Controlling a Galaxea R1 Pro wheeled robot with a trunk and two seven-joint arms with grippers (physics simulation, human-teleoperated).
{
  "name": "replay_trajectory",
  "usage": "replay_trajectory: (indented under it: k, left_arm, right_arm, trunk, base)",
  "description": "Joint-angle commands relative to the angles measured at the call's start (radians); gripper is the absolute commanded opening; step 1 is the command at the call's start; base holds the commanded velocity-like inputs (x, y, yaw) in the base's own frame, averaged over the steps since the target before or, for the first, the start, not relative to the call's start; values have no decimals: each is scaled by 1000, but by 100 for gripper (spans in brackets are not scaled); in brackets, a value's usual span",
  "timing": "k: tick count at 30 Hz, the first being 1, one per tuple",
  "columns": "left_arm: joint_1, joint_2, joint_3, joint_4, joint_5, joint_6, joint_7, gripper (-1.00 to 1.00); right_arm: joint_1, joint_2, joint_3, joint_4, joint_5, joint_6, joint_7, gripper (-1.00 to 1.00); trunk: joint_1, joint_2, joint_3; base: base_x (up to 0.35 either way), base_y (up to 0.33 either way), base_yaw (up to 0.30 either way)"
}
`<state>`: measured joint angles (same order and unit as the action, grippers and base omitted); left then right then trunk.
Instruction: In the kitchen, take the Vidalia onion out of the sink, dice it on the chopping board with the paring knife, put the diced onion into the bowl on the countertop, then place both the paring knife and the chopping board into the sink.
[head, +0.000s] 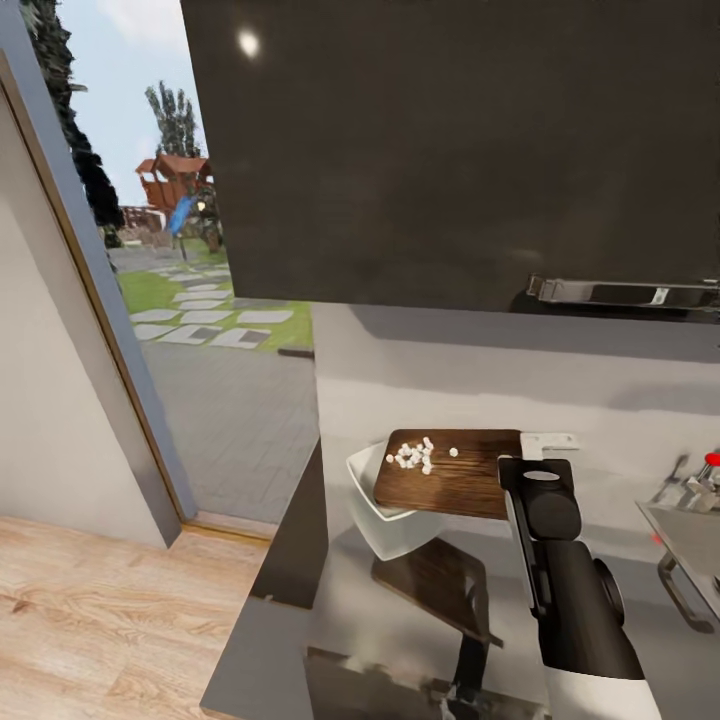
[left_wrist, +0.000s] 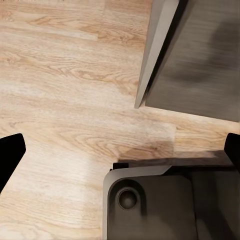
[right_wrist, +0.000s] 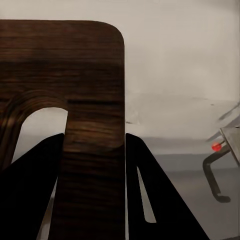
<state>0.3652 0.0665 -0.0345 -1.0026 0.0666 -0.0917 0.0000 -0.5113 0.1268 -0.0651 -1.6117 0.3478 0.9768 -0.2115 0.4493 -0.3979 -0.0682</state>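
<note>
right gripper (right_wrist: 95, 145) clamped on chopping board (head: 450, 470), tilted over bowl (head: 385, 520).

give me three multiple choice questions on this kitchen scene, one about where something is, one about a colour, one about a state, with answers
1. Where are the diced onion pieces?
A. in the sink
B. on the chopping board
C. on the floor

2. What colour is the bowl?
A. white
B. red
C. black

3. What is the state of the right gripper?
A. open and free
B. shut on the bowl
C. shut on the chopping board

Answers:
1 B: the white cubes lie on the chopping board, near its far left part in the head view.
2 A: the bowl under the board's left end is white.
3 C: the right wrist view shows both fingers against the strip of wood beside the handle slot.
</note>
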Motion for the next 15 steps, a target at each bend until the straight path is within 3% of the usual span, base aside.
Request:
replay_trajectory:
  k: [1,10,15]
  left_arm:
    - [0,1,-2,-1,7,-2,0,100]
    - [0,1,-2,-1,8,-2,0,100]
    - [0,1,-2,-1,7,-2,0,100]
  right_arm:
    - [-1,1,0,-1,-7,3,-9,-100]
    - [-1,1,1,-1,-6,5,-11,-100]
    - [-1,1,1,-1,-7,5,-52,-100]
  trunk:
    - [1,-2,-2]
    - [1,-2,-2]
    - [1,-2,-2]
  base:
    - [0,0,0]
    - [0,0,0]
    - [32,6,0]
